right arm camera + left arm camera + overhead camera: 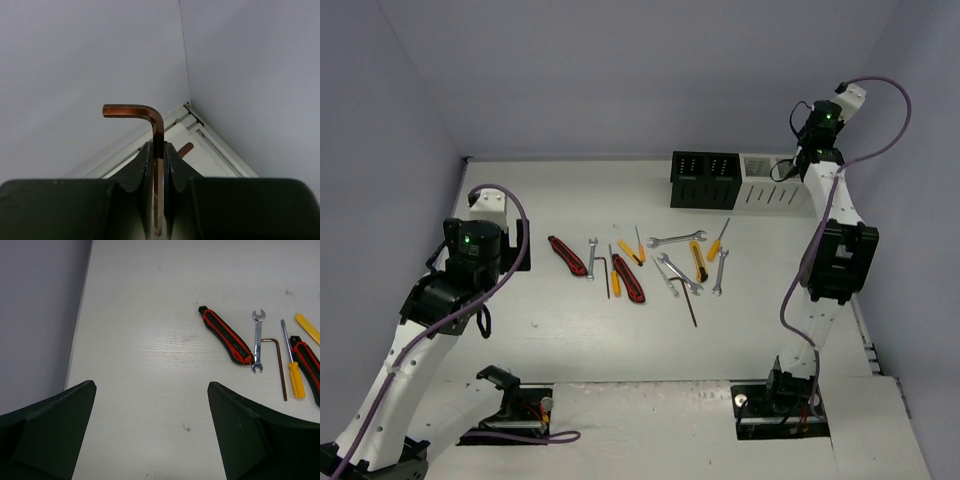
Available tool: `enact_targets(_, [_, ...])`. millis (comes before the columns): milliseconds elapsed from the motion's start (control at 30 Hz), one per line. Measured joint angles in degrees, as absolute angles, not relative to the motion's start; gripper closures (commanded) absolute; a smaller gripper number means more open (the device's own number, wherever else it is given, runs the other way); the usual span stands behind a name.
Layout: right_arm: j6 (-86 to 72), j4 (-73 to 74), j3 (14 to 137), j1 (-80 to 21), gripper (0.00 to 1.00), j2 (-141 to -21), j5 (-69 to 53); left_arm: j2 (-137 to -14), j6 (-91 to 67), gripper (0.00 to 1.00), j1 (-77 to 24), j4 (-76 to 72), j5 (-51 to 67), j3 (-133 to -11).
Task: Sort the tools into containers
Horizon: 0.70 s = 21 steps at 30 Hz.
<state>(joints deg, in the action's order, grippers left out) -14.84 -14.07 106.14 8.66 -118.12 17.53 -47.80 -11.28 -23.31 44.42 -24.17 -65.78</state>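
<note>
My right tool (159, 150) is clamped on a hex key (134, 110), short leg sticking up, above the white box (760, 195); which compartment, I can't tell. I'd lower it, centre on one compartment, then release. Left tool (151, 386) is spread apart over bare surface (150, 315), near a red-black knife (226, 336) and a wrench (257, 340).

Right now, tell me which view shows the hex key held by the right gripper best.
Right wrist: the hex key sits centre frame, clamped in the right gripper, bend clear. Top external shows the gripper, the key too small to see. Left wrist misses it.
</note>
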Motion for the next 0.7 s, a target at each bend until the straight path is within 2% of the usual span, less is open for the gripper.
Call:
enact_targets(367, [-18.8,-16.8,104.7,9.7,0.99,-123.7,14.3,-49.0,-12.3,0.09,-23.3,44.4,-25.6,-65.8])
enact_targets(567, [-19.1,-17.9,101.0,9.7,0.88,-123.7,12.2,-49.5,-12.3,0.09,-23.3,44.4,-25.6,-65.8])
enact_targets(700, [-19.0,-18.2,98.7,9.7,0.75,-123.6,10.9,-49.5,-12.3,0.09,-23.3,44.4,-25.6,-65.8])
